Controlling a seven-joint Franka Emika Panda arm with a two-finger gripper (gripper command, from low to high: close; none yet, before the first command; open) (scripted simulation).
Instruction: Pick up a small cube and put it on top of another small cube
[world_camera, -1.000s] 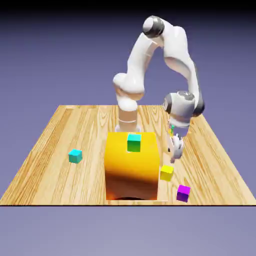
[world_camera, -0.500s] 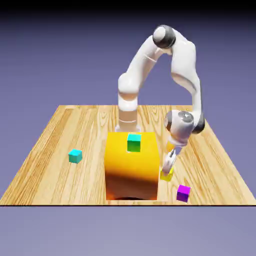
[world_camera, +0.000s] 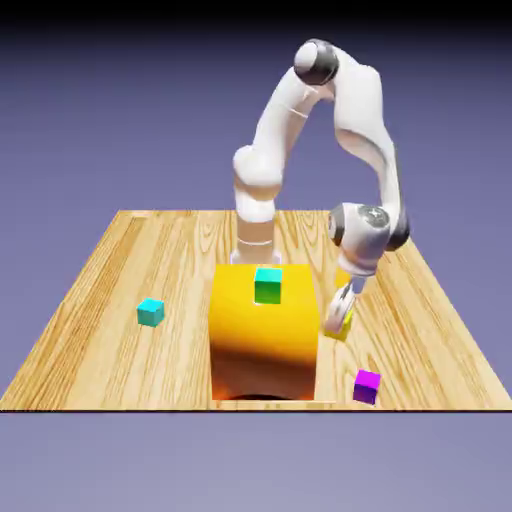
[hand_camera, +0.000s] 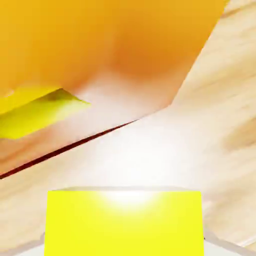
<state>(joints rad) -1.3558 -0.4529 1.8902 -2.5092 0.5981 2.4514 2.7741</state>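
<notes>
One grip carries it all: our gripper (world_camera: 339, 318) is clamped on the yellow cube (hand_camera: 124, 220), just beside the orange block (world_camera: 263, 335); swinging toward the cyan cube (world_camera: 150, 312) we could clip it.

Large orange-yellow block (world_camera: 264, 335) standing on the wooden plank table (world_camera: 110, 270), near its front edge; a small cube with teal top and green front (world_camera: 268, 285) rests on the block's top face. Small purple cube (world_camera: 367, 386) lies near the table's front edge, at the exterior view's right of the block.
</notes>
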